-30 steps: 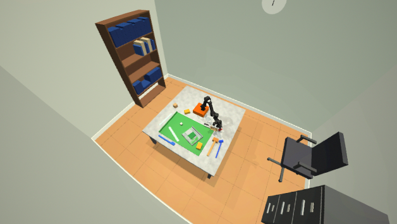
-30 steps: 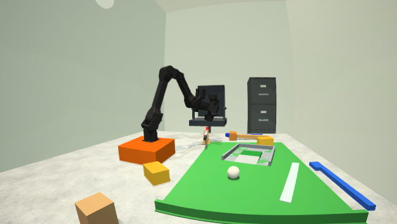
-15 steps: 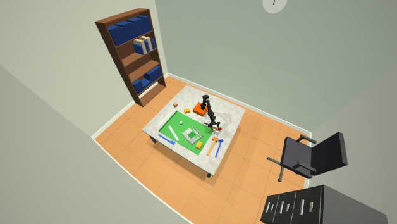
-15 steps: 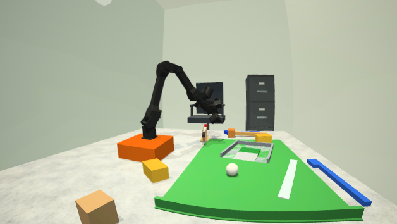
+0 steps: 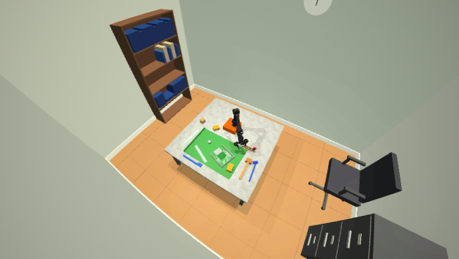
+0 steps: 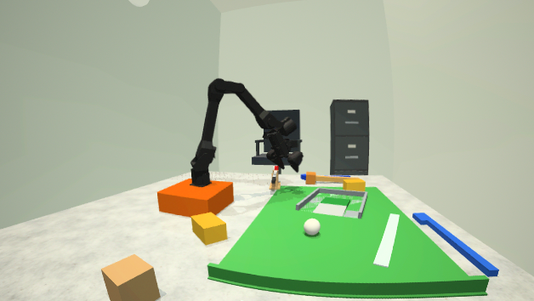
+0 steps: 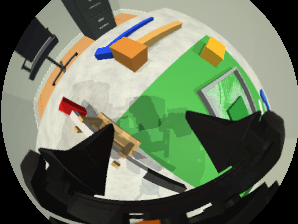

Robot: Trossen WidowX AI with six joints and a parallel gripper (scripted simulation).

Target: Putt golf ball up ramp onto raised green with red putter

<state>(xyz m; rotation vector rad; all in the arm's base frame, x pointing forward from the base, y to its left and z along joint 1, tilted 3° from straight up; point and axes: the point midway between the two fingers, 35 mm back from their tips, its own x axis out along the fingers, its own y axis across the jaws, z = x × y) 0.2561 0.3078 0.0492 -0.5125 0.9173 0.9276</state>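
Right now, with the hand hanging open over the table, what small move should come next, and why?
Probably lower the hand straight down onto the putter. It is open and holds nothing, and the wrist view shows the putter's shaft lying on the table between the fingers, just off the mat. The ball sits untouched.
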